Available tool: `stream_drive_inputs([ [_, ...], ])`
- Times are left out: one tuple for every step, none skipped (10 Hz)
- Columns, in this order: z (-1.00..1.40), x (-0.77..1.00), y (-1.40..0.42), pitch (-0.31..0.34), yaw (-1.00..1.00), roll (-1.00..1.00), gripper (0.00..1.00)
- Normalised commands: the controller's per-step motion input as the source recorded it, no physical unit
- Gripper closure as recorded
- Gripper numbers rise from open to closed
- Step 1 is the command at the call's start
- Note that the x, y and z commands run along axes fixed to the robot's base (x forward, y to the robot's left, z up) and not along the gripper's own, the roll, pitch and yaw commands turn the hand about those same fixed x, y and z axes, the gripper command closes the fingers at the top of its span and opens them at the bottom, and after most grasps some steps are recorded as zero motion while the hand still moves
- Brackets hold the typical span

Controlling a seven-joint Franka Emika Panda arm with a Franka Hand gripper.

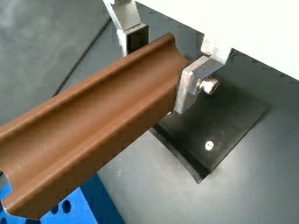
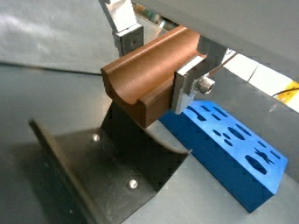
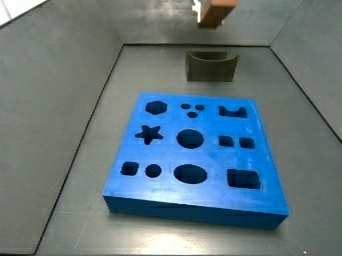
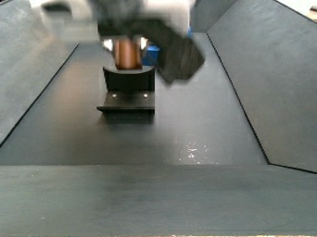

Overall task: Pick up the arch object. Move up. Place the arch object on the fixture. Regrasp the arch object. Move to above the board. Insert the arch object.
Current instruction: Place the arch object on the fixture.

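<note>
My gripper (image 1: pixel 163 59) is shut on the arch object (image 1: pixel 93 114), an orange-brown block with a concave trough along one side. Its silver fingers (image 2: pixel 191 80) press on both long sides, and the block juts out beyond them. It hangs a little above the fixture (image 2: pixel 105 166), apart from it. In a side view the arch object (image 3: pixel 214 12) is high above the dark fixture (image 3: pixel 210 66), beyond the blue board (image 3: pixel 194 150). In the other side view the blurred gripper (image 4: pixel 129 39) holds the arch object (image 4: pixel 124 54) over the fixture (image 4: pixel 128 94).
The bin's grey sloping walls (image 3: pixel 80 110) close in both sides of the floor. The board (image 2: pixel 233 144) lies a short way from the fixture's base plate (image 1: pixel 222 122). A bare stretch of floor (image 4: pixel 161 157) lies in front of the fixture.
</note>
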Motion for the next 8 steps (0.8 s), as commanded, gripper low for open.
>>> stream_drive_inputs([
  [-1.0, 0.16, 0.1, 0.035, -0.19, -0.88, 1.0],
  [-1.0, 0.17, 0.11, 0.017, -0.17, -0.72, 1.0],
  [-1.0, 0.19, 0.12, 0.008, -0.14, -0.5, 1.0],
  [-1.0, 0.2, 0.12, 0.007, -0.13, -0.39, 1.0],
  [-0.87, 0.18, 0.11, 0.007, -0.1, -0.25, 1.0],
  [-0.66, 0.14, 0.09, 0.001, -0.09, -0.2, 1.0],
  [-0.39, 0.11, 0.07, -0.007, -0.08, -0.17, 1.0],
  [-0.28, 0.1, 0.06, -0.013, -0.07, -0.16, 1.0],
])
